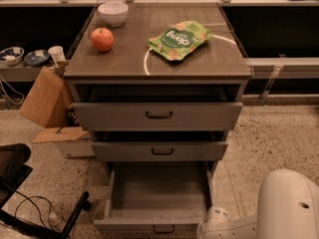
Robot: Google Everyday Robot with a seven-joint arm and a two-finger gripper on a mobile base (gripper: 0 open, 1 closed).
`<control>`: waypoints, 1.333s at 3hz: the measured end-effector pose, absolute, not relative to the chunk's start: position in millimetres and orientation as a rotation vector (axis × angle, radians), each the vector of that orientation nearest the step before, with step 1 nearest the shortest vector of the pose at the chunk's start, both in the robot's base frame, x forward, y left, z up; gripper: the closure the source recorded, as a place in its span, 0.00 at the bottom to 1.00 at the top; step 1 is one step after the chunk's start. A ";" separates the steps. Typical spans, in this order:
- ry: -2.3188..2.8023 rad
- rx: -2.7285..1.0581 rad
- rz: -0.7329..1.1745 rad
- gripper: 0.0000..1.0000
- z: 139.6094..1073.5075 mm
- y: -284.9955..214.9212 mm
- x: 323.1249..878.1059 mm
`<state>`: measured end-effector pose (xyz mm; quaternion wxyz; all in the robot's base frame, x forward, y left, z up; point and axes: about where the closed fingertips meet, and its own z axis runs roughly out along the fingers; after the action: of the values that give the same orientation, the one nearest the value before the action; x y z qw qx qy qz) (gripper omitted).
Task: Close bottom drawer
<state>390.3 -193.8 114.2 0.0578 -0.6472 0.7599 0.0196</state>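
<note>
Clearly the bottom drawer [158, 195] stands pulled far out past the worktop's [199, 63] front edge. The gripper hides beyond the arm [289, 203], grip untellable. It should press the front squarely, mid-width.

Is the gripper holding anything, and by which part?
Cannot tell: the gripper, low by the open grey bottom drawer, at its front right corner, is mostly cut off.

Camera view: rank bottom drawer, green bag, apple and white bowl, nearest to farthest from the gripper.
Gripper sits low right, by the drawer's front corner.
1. Bottom drawer, just left of it.
2. Green bag, on top, right of centre.
3. Apple, top left.
4. White bowl, back left.
</note>
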 end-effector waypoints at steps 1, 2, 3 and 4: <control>2.259 -1.936 -0.008 1.00 113.0 -188.4 412.6; 2.259 -1.936 -0.008 1.00 113.0 -188.4 412.5; 2.231 -1.913 -0.050 1.00 117.3 -187.6 432.7; 2.186 -1.869 -0.113 1.00 128.1 -186.8 468.7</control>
<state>468.7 -186.8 128.1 0.1312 -0.6437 0.7529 -0.0390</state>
